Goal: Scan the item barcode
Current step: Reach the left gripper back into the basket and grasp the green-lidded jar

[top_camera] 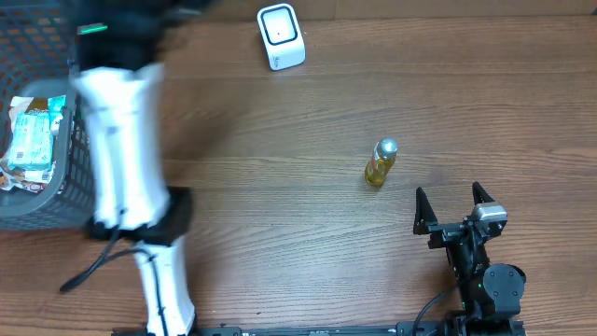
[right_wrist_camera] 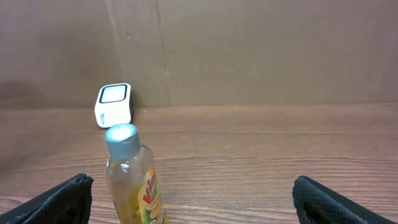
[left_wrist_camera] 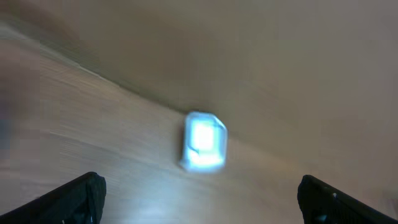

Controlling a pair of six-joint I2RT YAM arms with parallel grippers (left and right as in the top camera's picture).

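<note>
Two wrist views differ: only the right one shows the bottle [right_wrist_camera: 134, 180], labelled and grey-capped, upright on the table [right_wrist_camera: 280, 162] near the wide, empty right pincer [right_wrist_camera: 196, 202]. The scanner [left_wrist_camera: 203, 142] is seen blurred beyond the wide, empty left pincer [left_wrist_camera: 202, 202]. Only overhead is the basket [top_camera: 37, 210] shown, with packets [top_camera: 33, 140] inside.

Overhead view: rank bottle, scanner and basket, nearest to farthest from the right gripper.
1. The bottle: just ahead and to the left of the right gripper, mid-table.
2. The scanner: far edge of the table, near the centre.
3. The basket: far left side of the table, clearly the farthest.
</note>
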